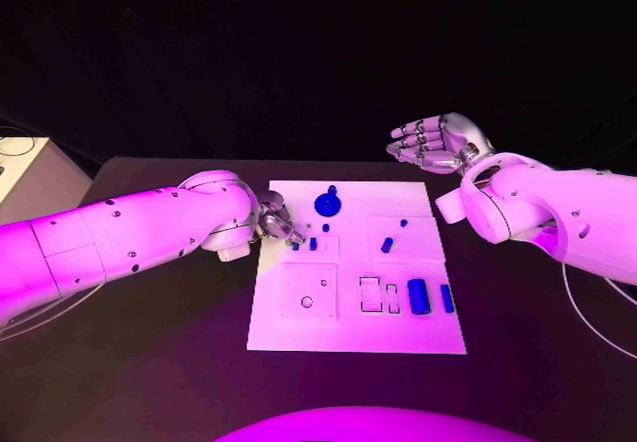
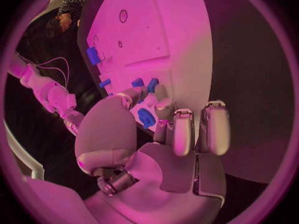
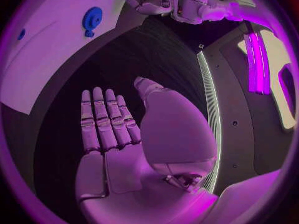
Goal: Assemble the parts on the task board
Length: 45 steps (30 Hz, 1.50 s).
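Resting on the black table, the white rectangular task board carries several small blue parts. A round blue knob-like part lies toward twelve o'clock on the board, with two small blue pegs near the centre-right. At about four o'clock a blue cylinder and a slimmer blue bar lie side by side, just beside two rectangular slots. A square recessed plate with a small hole sits at about seven o'clock.

The left silver hand reaches over the board's nine o'clock edge, its fingertips down at two short blue pegs standing in the board. In the left wrist view the thumb and a finger close in around a small blue piece, but whether they actually pinch it or only touch it cannot be told.

The right silver hand hovers off the board at about one o'clock, well apart from every part. In the right wrist view its fingers are extended side by side, palm bare, grasping nothing.
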Each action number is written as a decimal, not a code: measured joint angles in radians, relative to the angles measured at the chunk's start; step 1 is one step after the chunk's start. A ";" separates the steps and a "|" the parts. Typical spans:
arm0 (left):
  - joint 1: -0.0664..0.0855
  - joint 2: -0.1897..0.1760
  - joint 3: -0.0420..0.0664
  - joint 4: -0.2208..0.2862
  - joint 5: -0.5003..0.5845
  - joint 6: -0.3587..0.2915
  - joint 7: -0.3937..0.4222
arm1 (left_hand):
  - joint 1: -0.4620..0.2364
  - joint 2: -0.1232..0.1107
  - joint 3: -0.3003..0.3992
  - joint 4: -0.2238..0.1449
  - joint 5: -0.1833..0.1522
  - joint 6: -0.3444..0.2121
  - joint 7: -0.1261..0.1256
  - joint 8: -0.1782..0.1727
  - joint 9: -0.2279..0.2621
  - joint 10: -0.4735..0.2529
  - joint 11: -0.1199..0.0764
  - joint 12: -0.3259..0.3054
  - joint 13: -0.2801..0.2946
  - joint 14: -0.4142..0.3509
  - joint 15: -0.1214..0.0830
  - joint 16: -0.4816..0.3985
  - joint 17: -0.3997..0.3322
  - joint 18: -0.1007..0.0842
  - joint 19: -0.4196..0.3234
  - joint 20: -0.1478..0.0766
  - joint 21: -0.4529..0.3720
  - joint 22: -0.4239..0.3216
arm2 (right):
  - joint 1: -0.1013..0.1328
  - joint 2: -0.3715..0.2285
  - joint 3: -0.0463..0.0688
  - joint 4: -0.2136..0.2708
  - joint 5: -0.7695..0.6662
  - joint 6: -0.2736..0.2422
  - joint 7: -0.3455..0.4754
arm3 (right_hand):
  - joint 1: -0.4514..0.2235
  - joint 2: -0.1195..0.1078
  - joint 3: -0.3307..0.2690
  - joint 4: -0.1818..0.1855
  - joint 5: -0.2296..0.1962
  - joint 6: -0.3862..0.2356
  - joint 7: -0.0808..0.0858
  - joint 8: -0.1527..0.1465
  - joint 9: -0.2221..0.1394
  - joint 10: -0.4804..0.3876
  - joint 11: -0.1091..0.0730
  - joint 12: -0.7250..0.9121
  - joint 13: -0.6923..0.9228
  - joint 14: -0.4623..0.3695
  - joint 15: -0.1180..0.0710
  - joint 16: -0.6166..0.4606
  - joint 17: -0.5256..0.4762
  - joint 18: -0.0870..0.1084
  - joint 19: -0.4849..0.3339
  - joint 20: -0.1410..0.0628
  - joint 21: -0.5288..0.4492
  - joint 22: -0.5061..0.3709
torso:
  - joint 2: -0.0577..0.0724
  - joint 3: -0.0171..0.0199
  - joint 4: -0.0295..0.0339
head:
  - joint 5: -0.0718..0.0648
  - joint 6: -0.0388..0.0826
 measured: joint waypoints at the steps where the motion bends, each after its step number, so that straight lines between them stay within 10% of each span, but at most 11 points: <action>1: 0.000 0.000 0.000 0.000 -0.001 0.000 0.000 | 0.000 0.000 -0.022 0.010 -0.018 0.002 0.002 0.000 0.000 0.000 0.000 0.000 0.000 0.000 0.000 0.004 0.000 0.000 0.000 0.000 0.000 0.000 | 0.000 0.000 0.000 0.000 0.000 0.000 0.000 | 0.000 0.000 0.000 0.000 0.000 0.000 0.000 0.000 0.000 0.000 0.000 0.000 -0.002 0.000 0.000 -0.004 -0.001 0.000 -0.003 -0.003 0.000 -0.002 | 0.000 -0.0001 0.0000 | 0.000 0.000; 14: -0.004 -0.013 0.001 0.009 -0.003 -0.007 0.005 | 0.030 0.008 -0.124 0.089 -0.168 0.003 0.004 0.001 0.000 0.000 0.000 0.000 0.006 0.000 0.000 0.005 0.000 0.000 0.000 0.000 0.000 0.000 | -0.001 -0.001 0.000 0.001 0.002 0.001 0.000 | -0.005 0.005 -0.003 0.003 0.000 0.000 0.000 0.000 -0.001 0.003 0.003 0.000 -0.004 0.000 0.000 -0.004 -0.004 0.000 -0.007 0.000 0.000 -0.007 | 0.000 -0.0003 -0.0003 | -0.001 0.000; 27: -0.013 -0.045 0.013 0.036 0.011 -0.038 0.021 | 0.044 0.023 -0.161 0.104 -0.172 -0.037 0.033 0.000 -0.005 -0.066 0.024 -0.058 -0.097 0.000 0.000 -0.008 0.000 0.000 -0.032 0.007 -0.031 -0.010 | -0.003 -0.002 0.000 0.001 0.004 0.002 0.000 | -0.005 0.005 -0.003 0.003 0.000 0.000 0.000 0.000 -0.002 0.003 0.003 0.000 -0.006 0.000 0.000 -0.004 -0.006 0.000 -0.014 0.000 0.000 -0.010 | 0.001 -0.0005 -0.0009 | -0.005 0.000; 42: -0.015 -0.096 0.066 0.088 0.040 -0.074 0.034 | 0.018 0.037 -0.217 0.107 -0.182 -0.046 0.035 -0.004 -0.004 -0.085 0.030 -0.063 -0.112 0.000 0.007 -0.015 0.000 0.000 -0.040 0.015 -0.043 -0.019 | -0.004 -0.002 0.000 0.000 0.005 0.003 0.000 | -0.005 0.005 -0.005 0.005 0.000 0.000 0.000 0.000 -0.002 0.003 0.003 0.000 -0.008 0.000 0.000 -0.008 -0.007 0.000 -0.014 0.000 0.000 -0.013 | -0.001 0.0003 0.0009 | -0.009 0.002; 45: -0.015 -0.104 0.071 0.096 0.054 -0.086 0.055 | 0.028 0.047 -0.237 0.106 -0.183 -0.100 0.052 -0.010 -0.012 -0.178 0.047 -0.134 -0.218 -0.001 0.029 -0.061 0.000 0.021 -0.111 0.024 -0.094 -0.101 | -0.005 -0.002 0.000 0.000 0.006 0.003 0.000 | -0.006 0.005 -0.005 0.005 0.000 0.000 0.000 0.000 -0.003 0.003 0.003 -0.004 -0.008 0.000 0.000 -0.008 -0.007 0.000 -0.014 0.000 0.000 -0.014 | -0.001 0.0008 0.0003 | -0.008 0.004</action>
